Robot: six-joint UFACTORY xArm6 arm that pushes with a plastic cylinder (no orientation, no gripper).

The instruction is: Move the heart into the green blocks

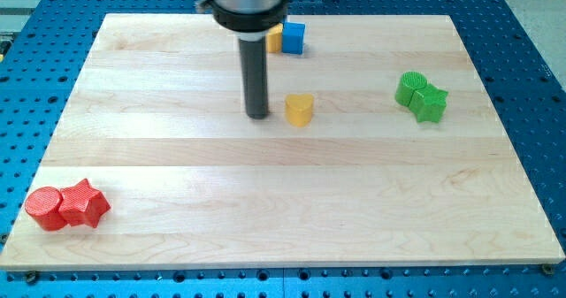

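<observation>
A yellow heart block (pixel 300 109) lies on the wooden board a little above its middle. My tip (pixel 258 115) stands just to the view's left of the heart, with a small gap between them. Two green blocks sit touching at the view's right: a green round block (pixel 410 87) and a green star-like block (pixel 432 103) beside it. The heart is well apart from the green blocks, to their left.
A blue cube (pixel 293 38) and a yellow block (pixel 276 39), partly hidden behind the rod, sit at the view's top. A red round block (pixel 43 209) and a red star block (pixel 84 203) touch at the bottom left. The board edge (pixel 283 266) borders a blue perforated table.
</observation>
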